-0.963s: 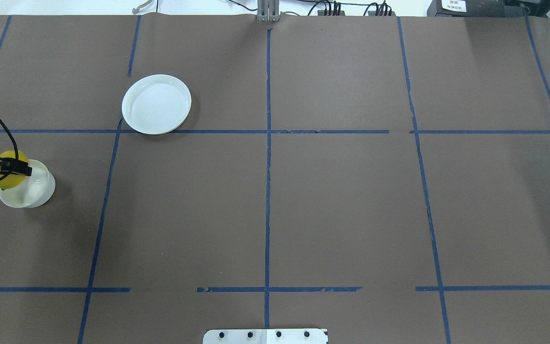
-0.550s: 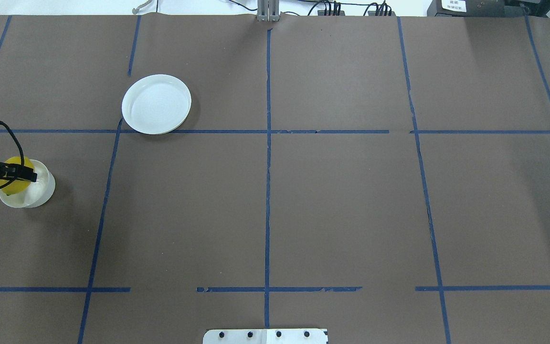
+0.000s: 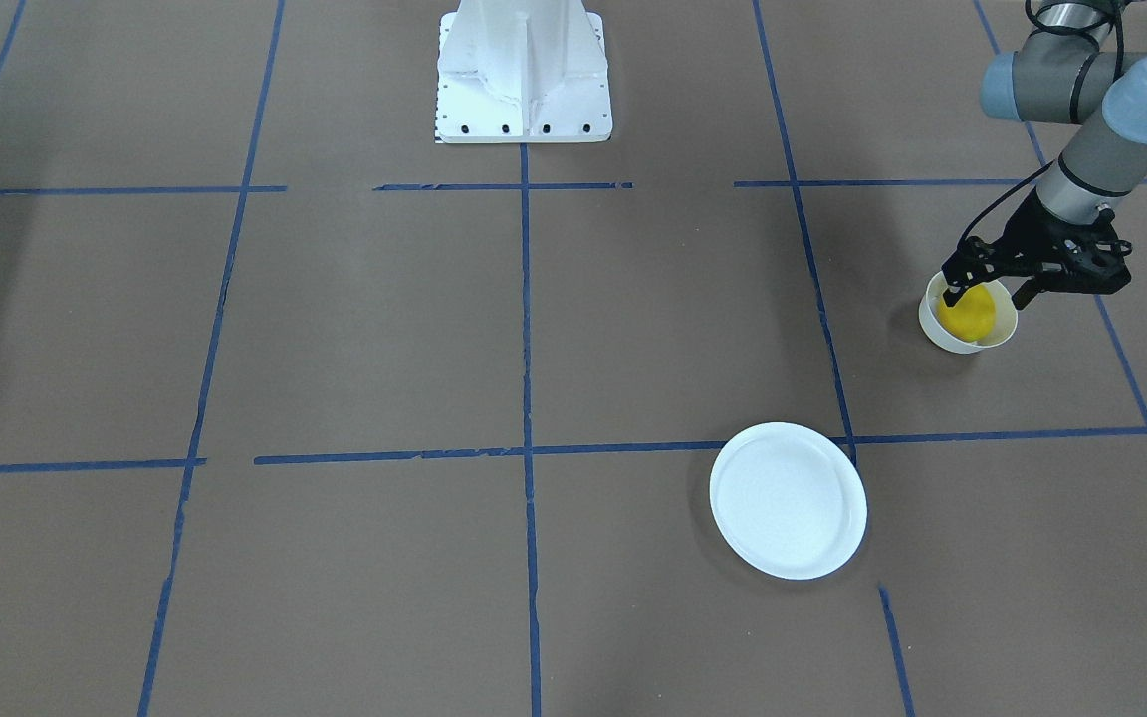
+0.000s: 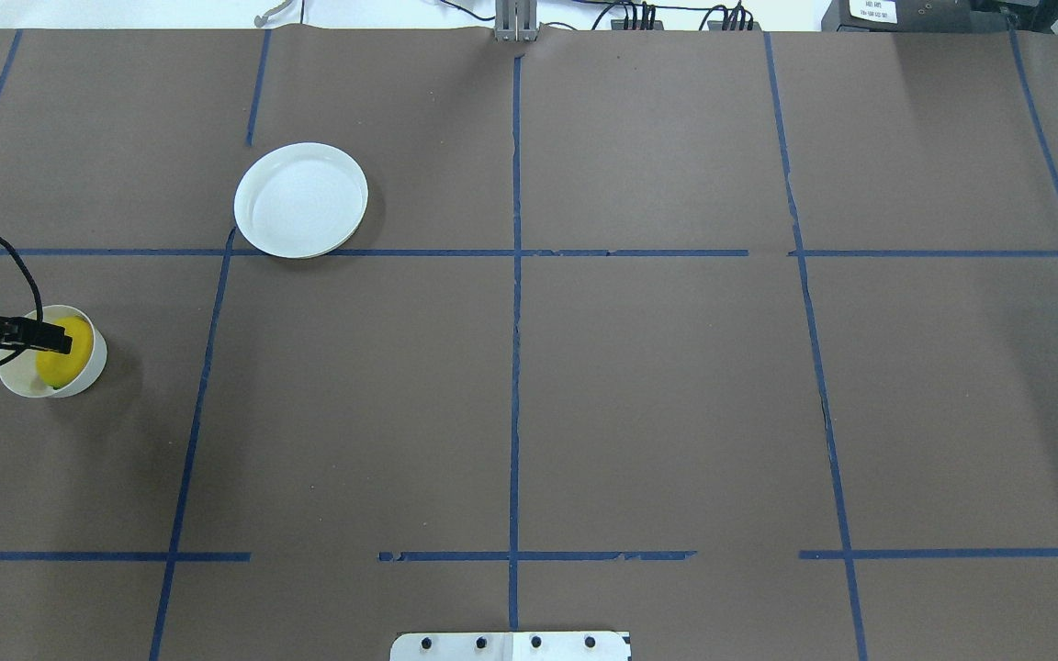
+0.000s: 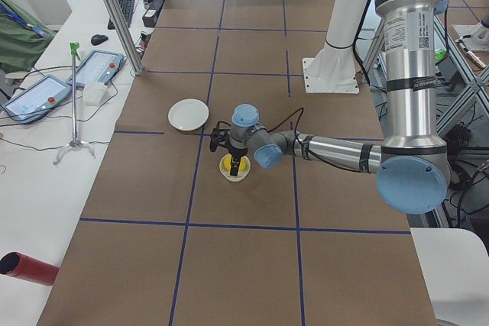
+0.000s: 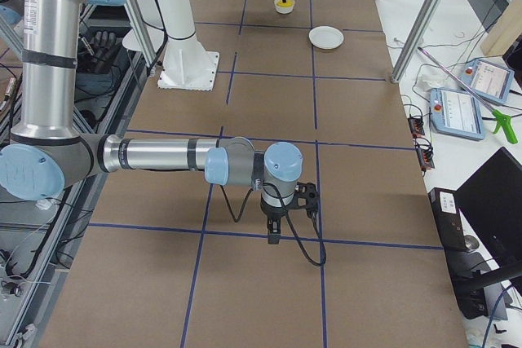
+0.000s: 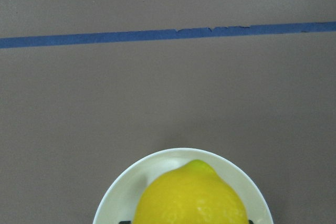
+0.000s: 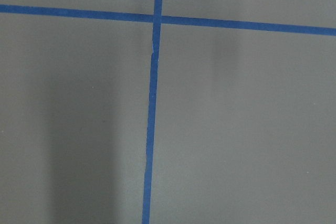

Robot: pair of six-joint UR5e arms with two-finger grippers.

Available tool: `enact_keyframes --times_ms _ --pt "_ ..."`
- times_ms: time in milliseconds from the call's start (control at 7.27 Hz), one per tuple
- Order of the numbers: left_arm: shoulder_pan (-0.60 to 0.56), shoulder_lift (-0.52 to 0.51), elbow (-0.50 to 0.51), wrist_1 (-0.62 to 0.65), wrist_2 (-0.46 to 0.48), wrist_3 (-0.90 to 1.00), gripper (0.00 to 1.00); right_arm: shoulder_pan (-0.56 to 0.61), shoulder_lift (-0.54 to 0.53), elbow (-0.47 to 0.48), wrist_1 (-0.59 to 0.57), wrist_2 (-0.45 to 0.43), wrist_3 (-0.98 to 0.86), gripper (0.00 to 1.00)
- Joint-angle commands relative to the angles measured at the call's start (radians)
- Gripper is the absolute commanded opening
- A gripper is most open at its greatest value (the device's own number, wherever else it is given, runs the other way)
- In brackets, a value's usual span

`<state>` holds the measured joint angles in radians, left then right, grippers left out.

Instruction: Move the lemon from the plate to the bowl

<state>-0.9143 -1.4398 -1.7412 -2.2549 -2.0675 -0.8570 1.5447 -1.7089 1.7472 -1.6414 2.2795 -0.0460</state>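
Note:
The yellow lemon [image 3: 967,312] lies inside the small white bowl [image 3: 962,342] at the table's left side; it also shows in the overhead view [image 4: 56,364] and the left wrist view [image 7: 191,198]. My left gripper [image 3: 987,294] hangs just over the bowl's rim [image 4: 15,381] with its jaws spread wider than the lemon, so it is open. The white plate [image 3: 788,503] stands empty farther out on the table [image 4: 301,199]. My right gripper [image 6: 275,236] points down at bare table far to the right; I cannot tell whether it is open or shut.
Brown paper with blue tape lines [image 4: 515,321] covers the table. The white robot base [image 3: 524,70] stands at the near edge. Operator pendants [image 5: 46,93] and a thin stand lie on the side bench beyond the table.
The lemon was held in the left gripper over the bowl's far rim; now it sits low in the bowl, free of the jaws. The gripper has barely moved.

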Motion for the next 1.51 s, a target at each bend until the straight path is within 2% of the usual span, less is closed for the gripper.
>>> enact_keyframes --times_ms 0,138,275,688,825,962,1100,1375 --pt "-0.021 0.041 -0.055 0.005 -0.122 0.028 1.0 0.0 0.0 0.0 0.0 0.0 0.0 1.0" --pt "-0.102 0.051 -0.085 0.026 -0.169 0.126 1.0 0.0 0.0 0.0 0.0 0.0 0.0 1.0" --pt "-0.198 0.059 -0.109 0.102 -0.184 0.257 1.0 0.0 0.0 0.0 0.0 0.0 0.0 1.0" --pt "-0.492 0.058 -0.115 0.477 -0.181 0.852 1.0 0.0 0.0 0.0 0.0 0.0 0.0 1.0" --pt "-0.585 0.058 -0.11 0.6 -0.183 0.944 1.0 0.0 0.0 0.0 0.0 0.0 0.0 1.0" --pt "-0.657 0.059 -0.109 0.708 -0.183 0.955 1.0 0.0 0.0 0.0 0.0 0.0 -0.002 1.0" --pt "-0.675 0.068 -0.106 0.715 -0.187 0.957 1.0 0.0 0.0 0.0 0.0 0.0 0.0 1.0" --pt "-0.676 0.096 -0.09 0.704 -0.291 0.955 1.0 0.0 0.0 0.0 0.0 0.0 0.0 1.0"
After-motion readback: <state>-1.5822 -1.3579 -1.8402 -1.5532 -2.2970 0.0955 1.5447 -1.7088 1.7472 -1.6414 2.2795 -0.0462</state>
